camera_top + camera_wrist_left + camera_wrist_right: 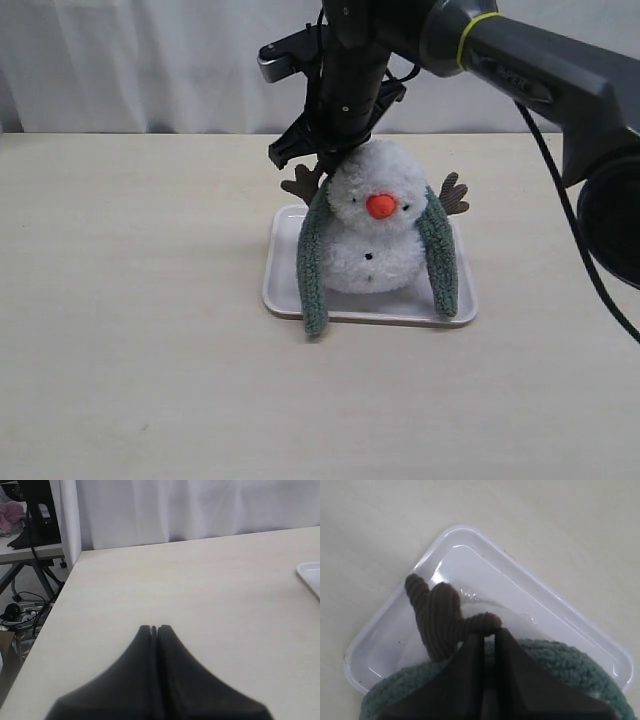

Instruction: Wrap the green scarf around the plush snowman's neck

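The plush snowman [375, 230] sits upright in a white tray [283, 290], its orange nose facing the camera. The green scarf [312, 268] runs behind its neck, and both ends hang down its sides to the tray's front edge. My right gripper [325, 165] reaches down behind the snowman's head on the left side. In the right wrist view its jaws [489, 634] stand nearly together on the scarf [560, 660], next to a brown twig arm [440, 615]. My left gripper [154, 628] is shut and empty over bare table, out of the exterior view.
The right arm crosses in from the upper right above the snowman. A corner of the tray [311, 575] shows at the edge of the left wrist view. A white curtain hangs behind the table. The table's edge and floor clutter [20, 612] lie beyond the left gripper.
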Tool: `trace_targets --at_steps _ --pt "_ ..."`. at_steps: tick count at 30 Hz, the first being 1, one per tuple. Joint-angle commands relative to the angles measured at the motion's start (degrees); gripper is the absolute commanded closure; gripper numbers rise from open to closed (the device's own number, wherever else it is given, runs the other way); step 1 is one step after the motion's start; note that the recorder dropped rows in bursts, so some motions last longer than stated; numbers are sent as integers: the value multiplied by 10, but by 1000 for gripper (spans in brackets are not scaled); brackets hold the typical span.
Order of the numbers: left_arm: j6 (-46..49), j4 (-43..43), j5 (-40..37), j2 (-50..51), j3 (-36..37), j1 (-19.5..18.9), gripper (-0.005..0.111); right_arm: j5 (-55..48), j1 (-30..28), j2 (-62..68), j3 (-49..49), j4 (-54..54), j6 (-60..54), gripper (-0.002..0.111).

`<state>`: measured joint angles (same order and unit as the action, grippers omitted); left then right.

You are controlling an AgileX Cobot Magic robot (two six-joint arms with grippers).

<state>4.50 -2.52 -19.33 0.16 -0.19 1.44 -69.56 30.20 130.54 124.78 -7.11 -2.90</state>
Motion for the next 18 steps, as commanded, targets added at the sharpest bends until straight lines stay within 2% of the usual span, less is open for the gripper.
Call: trace_targets --at_steps 1,10,14,18 --pt "0 2 6 -2 2 -1 107 -4 -1 5 -5 2 -4 101" --pt "0 2 6 -2 2 -1 107 -4 -1 -24 -16 46 7 101" --pt "0 2 6 -2 2 -1 107 -4 -1 -24 -57 -14 11 101" --pt "0 2 6 -2 2 -1 107 -4 -1 -24 -57 -6 11 101"
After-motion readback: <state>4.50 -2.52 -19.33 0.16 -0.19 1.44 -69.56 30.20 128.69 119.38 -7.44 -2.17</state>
